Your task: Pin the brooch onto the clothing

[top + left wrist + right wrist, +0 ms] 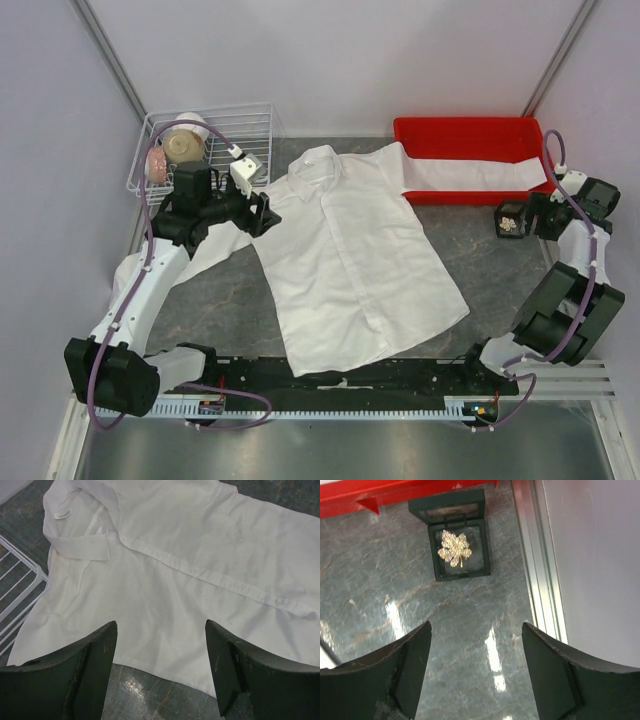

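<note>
Hovering wide open and holding nothing, the left gripper [161, 630] hangs over the shoulder edge of one white shirt [350, 260], spread flat mid-table beside one wire basket [255, 125]. One sleeve trails into one red tray [460, 140]. At far right, the right gripper [476, 630], equally open and empty, faces one gold brooch [454, 548] in one open case [433, 555], with bare tabletop between them.

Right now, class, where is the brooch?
The brooch lies in an open dark box on the right side of the table, just below the red tray in the top view, ahead of the open right gripper.
</note>
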Motion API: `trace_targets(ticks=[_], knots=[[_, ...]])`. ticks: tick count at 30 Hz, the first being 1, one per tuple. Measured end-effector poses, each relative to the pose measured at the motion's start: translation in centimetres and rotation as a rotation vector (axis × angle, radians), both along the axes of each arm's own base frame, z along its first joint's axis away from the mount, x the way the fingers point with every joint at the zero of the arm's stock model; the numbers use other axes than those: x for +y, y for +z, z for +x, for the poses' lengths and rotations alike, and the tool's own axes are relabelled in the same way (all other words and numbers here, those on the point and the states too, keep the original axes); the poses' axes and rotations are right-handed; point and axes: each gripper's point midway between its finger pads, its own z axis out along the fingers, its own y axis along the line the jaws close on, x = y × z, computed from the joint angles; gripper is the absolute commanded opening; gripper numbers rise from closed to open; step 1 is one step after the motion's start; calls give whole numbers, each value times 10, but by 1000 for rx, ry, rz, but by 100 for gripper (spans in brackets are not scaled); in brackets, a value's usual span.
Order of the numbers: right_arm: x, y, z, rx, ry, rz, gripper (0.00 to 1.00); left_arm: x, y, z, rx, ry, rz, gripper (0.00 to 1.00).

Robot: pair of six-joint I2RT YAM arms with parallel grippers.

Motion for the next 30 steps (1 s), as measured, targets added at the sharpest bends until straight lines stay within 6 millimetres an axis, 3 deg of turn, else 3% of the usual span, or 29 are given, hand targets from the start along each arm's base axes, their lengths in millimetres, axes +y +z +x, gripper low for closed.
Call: trace_targets(ticks=[11, 20, 30], knots=[[12, -32, 46, -43, -17, -55, 71, -12, 0, 5, 42, -14, -74, 76], [10, -69, 60, -18, 19, -24, 73, -15, -8, 7, 92, -13, -93, 75], [15, -92, 69, -15, 70, 5, 71, -17, -6, 11, 96, -10, -101, 75]])
